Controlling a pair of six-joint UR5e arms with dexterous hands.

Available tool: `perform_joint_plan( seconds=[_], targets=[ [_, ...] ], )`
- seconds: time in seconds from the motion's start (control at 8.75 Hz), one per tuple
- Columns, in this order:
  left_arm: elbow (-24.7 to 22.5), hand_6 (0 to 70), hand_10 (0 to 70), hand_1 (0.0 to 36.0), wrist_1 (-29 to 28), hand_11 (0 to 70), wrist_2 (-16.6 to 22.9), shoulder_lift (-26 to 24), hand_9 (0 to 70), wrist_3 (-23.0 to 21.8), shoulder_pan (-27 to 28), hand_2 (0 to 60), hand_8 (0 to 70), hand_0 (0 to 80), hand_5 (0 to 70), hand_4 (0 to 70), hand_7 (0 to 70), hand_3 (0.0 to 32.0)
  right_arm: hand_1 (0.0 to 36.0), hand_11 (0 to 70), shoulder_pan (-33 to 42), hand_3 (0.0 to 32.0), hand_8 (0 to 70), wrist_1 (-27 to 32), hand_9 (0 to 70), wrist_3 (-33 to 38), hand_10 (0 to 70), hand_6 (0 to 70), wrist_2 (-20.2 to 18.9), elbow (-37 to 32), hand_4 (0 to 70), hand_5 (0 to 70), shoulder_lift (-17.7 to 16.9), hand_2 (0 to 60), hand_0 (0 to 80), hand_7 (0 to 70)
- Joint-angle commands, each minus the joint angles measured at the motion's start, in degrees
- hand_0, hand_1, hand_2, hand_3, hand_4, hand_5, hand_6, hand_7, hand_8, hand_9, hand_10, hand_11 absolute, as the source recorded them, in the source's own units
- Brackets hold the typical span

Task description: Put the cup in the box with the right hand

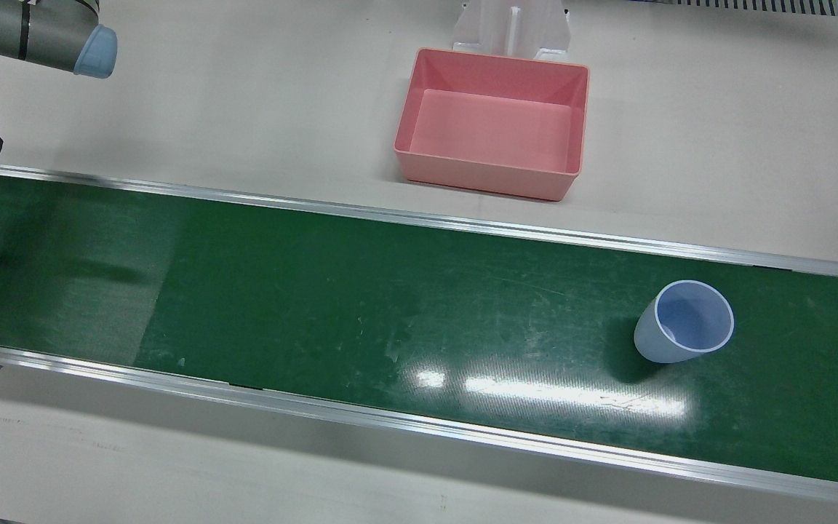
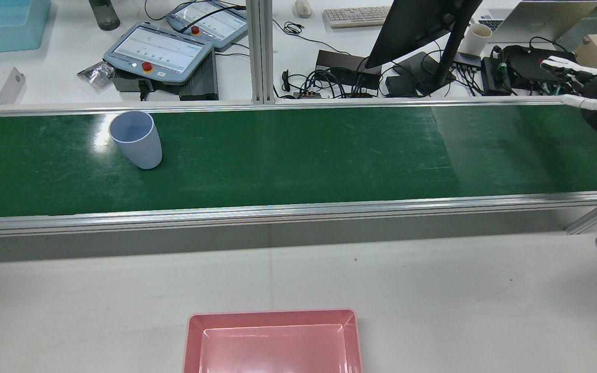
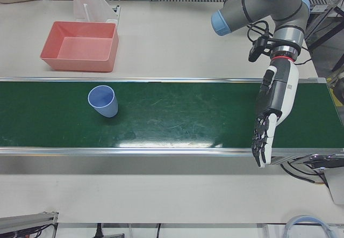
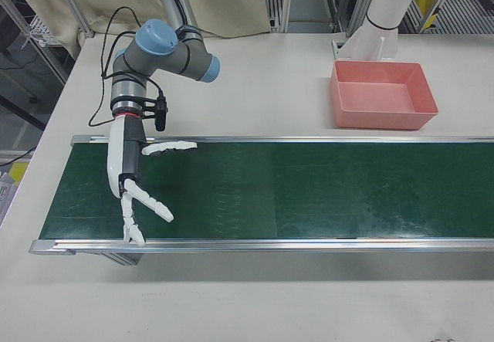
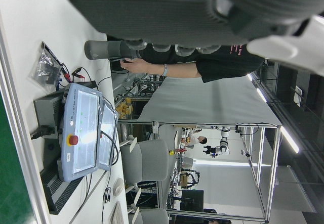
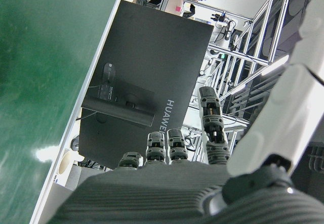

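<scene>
A pale blue cup (image 1: 684, 322) (image 2: 137, 140) (image 3: 103, 101) stands upright on the green conveyor belt (image 1: 317, 291), mouth up and with nothing in it. The pink box (image 1: 484, 178) (image 2: 272, 314) (image 3: 80, 63) (image 4: 382, 118) sits empty on the white table beside the belt, on the robot's side. My right hand (image 4: 133, 180) (image 2: 586, 88) hangs open over the far end of the belt, fingers spread, a long way from the cup. Over the opposite end my left hand (image 3: 273, 103) is open too, fingers stretched out nearly level, well off to the cup's side.
Aluminium rails (image 1: 419, 218) run along both edges of the belt. A white pedestal (image 1: 510, 25) stands just behind the box. Across the belt, a desk carries teach pendants (image 2: 158, 54), a monitor (image 2: 423, 26) and cables. A person's arm (image 5: 167, 70) shows in the left hand view.
</scene>
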Motion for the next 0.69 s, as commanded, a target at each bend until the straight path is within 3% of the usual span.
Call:
perform_joint_plan(
  seconds=[0.0, 0.11, 0.23, 0.34, 0.46, 0.57],
  targets=[
    [0.0, 0.0, 0.0, 0.0, 0.0, 0.0, 0.0, 0.0, 0.0, 0.0, 0.0, 0.0, 0.0, 0.0, 0.0, 0.0, 0.0, 0.0, 6.9, 4.3, 0.1, 0.0, 6.0, 0.0, 13.4, 0.3, 2.3, 4.9, 0.1, 0.2, 18.5, 3.3, -0.1, 3.4, 45.9, 19.6],
    [0.0, 0.0, 0.0, 0.0, 0.0, 0.0, 0.0, 0.0, 0.0, 0.0, 0.0, 0.0, 0.0, 0.0, 0.0, 0.0, 0.0, 0.0, 7.7, 3.8, 0.2, 0.0, 6.1, 0.0, 13.5, 0.5, 2.0, 4.9, 0.0, 0.3, 18.0, 3.2, -0.1, 6.8, 45.1, 19.7],
    [0.0, 0.0, 0.0, 0.0, 0.0, 0.0, 0.0, 0.0, 0.0, -0.1, 0.0, 0.0, 0.0, 0.0, 0.0, 0.0, 0.0, 0.0, 5.9, 3.8, 0.2, 0.0, 6.1, 0.0, 13.5, 1.0, 2.0, 4.9, 0.0, 0.3, 20.4, 3.2, -0.1, 0.0, 46.5, 20.0],
    [0.0, 0.0, 0.0, 0.0, 0.0, 0.0, 0.0, 0.0, 0.0, 0.0, 0.0, 0.0, 0.0, 0.0, 0.0, 0.0, 0.0, 0.0, 8.5, 3.8, 0.0, 0.0, 6.1, 0.0, 13.5, 1.0, 2.0, 4.9, 0.0, 0.3, 16.7, 3.2, -0.1, 10.4, 44.3, 19.9],
    [0.0, 0.0, 0.0, 0.0, 0.0, 0.0, 0.0, 0.0, 0.0, 0.0, 0.0, 0.0, 0.0, 0.0, 0.0, 0.0, 0.0, 0.0, 9.3, 3.7, 0.1, 0.0, 6.2, 0.0, 13.7, 1.0, 1.9, 4.9, 0.0, 0.4, 15.5, 3.2, -0.1, 14.0, 43.3, 20.2],
    [0.0, 0.0, 0.0, 0.0, 0.0, 0.0, 0.0, 0.0, 0.0, 0.0, 0.0, 0.0, 0.0, 0.0, 0.0, 0.0, 0.0, 0.0, 6.7, 3.7, 0.1, 0.0, 6.2, 0.0, 13.7, 1.0, 1.9, 4.9, 0.0, 0.6, 19.3, 3.2, -0.1, 3.5, 45.6, 20.3]
  ],
)
